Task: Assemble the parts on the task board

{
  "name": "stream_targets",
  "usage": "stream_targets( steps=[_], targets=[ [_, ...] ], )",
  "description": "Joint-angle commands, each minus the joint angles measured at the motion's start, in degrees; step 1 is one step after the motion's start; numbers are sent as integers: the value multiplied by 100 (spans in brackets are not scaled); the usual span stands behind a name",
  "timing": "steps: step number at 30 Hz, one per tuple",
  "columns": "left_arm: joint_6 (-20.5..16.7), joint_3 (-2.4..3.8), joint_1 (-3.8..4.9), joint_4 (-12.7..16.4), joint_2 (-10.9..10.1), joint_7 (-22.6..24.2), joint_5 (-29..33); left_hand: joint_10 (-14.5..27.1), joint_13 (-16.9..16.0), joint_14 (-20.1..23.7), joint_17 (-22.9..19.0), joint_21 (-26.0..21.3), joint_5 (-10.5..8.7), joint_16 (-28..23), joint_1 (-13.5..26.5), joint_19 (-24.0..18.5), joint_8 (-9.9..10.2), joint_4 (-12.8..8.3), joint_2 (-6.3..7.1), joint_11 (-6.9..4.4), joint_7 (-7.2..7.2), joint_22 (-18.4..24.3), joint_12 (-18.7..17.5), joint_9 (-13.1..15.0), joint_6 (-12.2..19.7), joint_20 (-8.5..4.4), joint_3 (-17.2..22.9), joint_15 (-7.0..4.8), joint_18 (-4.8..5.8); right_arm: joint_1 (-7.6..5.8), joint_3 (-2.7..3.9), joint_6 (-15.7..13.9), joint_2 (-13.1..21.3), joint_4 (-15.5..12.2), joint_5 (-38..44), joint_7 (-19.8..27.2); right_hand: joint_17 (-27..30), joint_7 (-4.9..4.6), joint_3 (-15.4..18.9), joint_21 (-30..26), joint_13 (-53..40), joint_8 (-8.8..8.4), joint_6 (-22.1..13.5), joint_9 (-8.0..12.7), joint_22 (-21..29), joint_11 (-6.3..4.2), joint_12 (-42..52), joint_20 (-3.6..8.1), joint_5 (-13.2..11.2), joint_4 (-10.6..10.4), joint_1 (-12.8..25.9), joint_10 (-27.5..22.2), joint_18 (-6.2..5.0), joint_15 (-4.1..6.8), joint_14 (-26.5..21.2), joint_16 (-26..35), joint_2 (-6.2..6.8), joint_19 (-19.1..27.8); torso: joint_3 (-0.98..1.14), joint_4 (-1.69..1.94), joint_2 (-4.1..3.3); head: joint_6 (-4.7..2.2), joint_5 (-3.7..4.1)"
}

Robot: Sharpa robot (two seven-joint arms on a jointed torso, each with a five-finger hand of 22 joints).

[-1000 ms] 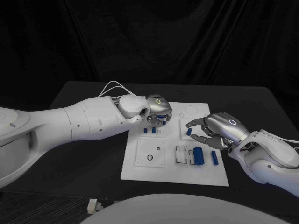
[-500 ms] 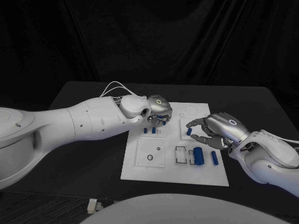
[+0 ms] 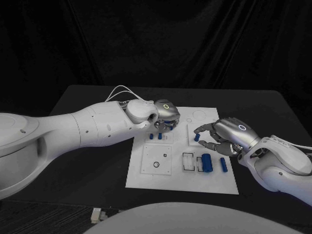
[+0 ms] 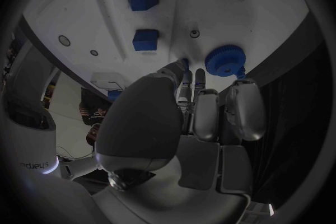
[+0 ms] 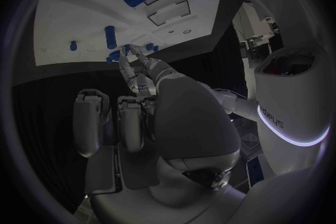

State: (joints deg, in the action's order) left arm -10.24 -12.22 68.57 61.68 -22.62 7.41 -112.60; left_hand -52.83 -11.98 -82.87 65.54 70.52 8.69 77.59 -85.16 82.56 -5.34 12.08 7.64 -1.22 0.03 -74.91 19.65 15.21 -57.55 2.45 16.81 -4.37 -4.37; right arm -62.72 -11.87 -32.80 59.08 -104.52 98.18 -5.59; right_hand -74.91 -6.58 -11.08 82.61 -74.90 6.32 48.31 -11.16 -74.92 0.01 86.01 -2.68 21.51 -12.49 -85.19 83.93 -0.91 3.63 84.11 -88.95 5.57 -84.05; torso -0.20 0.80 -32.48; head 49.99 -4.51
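The white task board (image 3: 183,183) lies in the middle of the black tabletop (image 3: 92,170); the left hand (image 3: 165,116) is poised over the board's far-left corner with its fingers (image 4: 203,112) pointing down beside a blue gear (image 4: 224,60), and whether they hold anything I cannot tell; two small blue blocks (image 3: 155,136) stand on the board just near that hand; the right hand (image 3: 223,135) hovers over the board's right side, holding nothing, with a small blue part (image 3: 197,138) standing on the board below it; a larger blue cylinder (image 3: 206,163) lies in a recess nearer the robot, with a slim blue bar (image 3: 224,165) just beside it.
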Motion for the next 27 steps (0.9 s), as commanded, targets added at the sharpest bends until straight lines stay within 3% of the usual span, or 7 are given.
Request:
stream_targets(
  steps=[1, 17, 27],
  targets=[
    [48, 6, -20, -18, 26, 86, -8, -63, 10, 25, -21, -36, -38, -25, 52, -3, -44, -7, -23, -12, 14, -961, -29, 11, -76, -34, 40, -41, 20, 16, 3, 15, 2, -2, 11, -68, -1221, 4, -26, -20, -842, 28, 41, 5, -1243, 52, -34, -38, 40, 3, -5, 224, -108, -41, 525, 23, 5, -204, 0, 1, -4, 1, 0],
    [7, 6, -87, -122, 76, 156, -7, -336, 58, 38, -108, -110, -30, -62, 65, -28, -162, -129, -51, -66, 47, -943, -51, 40, -334, -72, 119, -77, 9, 35, 2, 18, 9, 7, 11, -69, -1219, 3, -29, -22, -843, 27, 41, 6, -1242, 52, -34, -39, 43, 5, -8, 225, -109, -42, 525, 24, 7, -203, -1, 1, -1, 1, 11],
    [-250, 6, -93, -103, 40, 255, -7, -748, 124, 13, -142, -140, 130, -71, 36, -27, -293, -306, -109, -106, 70, -939, -118, 87, -645, -84, 206, -97, 8, 41, 2, 24, 16, 7, 11, -77, -1213, 3, -34, -25, -839, 26, 42, 8, -1242, 53, -37, -40, 48, 10, -17, 223, -109, -43, 523, 27, 9, -202, 0, 0, 0, 1, 9]
  ],
)
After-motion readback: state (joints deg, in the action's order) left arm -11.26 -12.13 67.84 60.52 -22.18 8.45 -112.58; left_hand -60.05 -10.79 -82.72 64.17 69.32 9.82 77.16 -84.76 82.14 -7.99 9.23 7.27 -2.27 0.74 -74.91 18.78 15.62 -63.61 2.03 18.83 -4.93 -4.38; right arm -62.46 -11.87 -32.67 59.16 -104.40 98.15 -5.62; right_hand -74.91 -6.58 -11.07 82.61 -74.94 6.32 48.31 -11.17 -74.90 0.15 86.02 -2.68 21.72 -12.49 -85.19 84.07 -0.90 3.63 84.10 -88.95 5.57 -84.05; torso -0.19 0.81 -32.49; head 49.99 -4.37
